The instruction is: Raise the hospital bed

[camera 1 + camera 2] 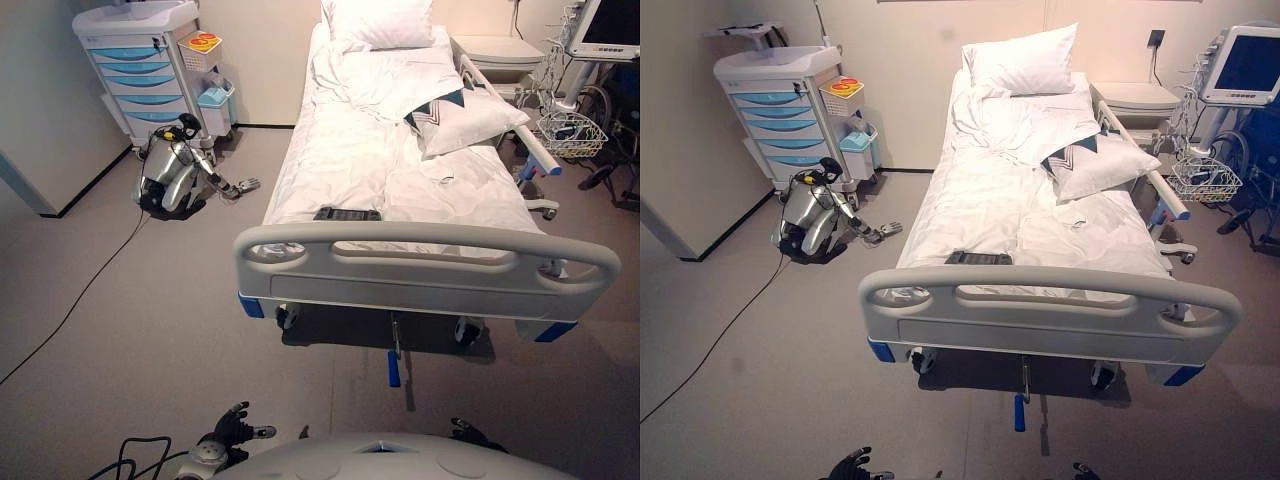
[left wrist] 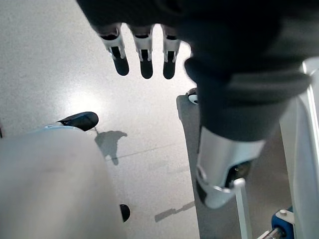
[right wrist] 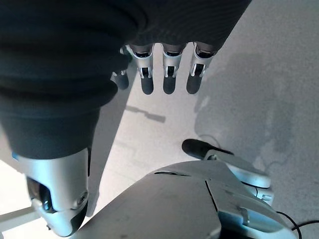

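Observation:
The hospital bed (image 1: 400, 170) stands ahead with white sheets, lying flat, its grey footboard (image 1: 430, 258) nearest me. Under the footboard a crank rod with a blue grip (image 1: 393, 368) points towards me, just above the floor. A black handset (image 1: 347, 214) lies on the mattress by the footboard. My left hand (image 1: 235, 428) hangs low at the lower left, fingers (image 2: 144, 50) straight over the floor. Lower right, my right hand (image 1: 465, 431) hangs the same way, its fingers (image 3: 169, 69) straight. Both hold nothing and are well short of the bed.
A medical cart (image 1: 140, 60) with blue drawers stands at the far left wall. Another silver robot (image 1: 175, 175) sits slumped on the floor before it. On the right of the bed are a bedside cabinet (image 1: 497, 50), a wire basket (image 1: 572, 132) and a monitor (image 1: 605, 25).

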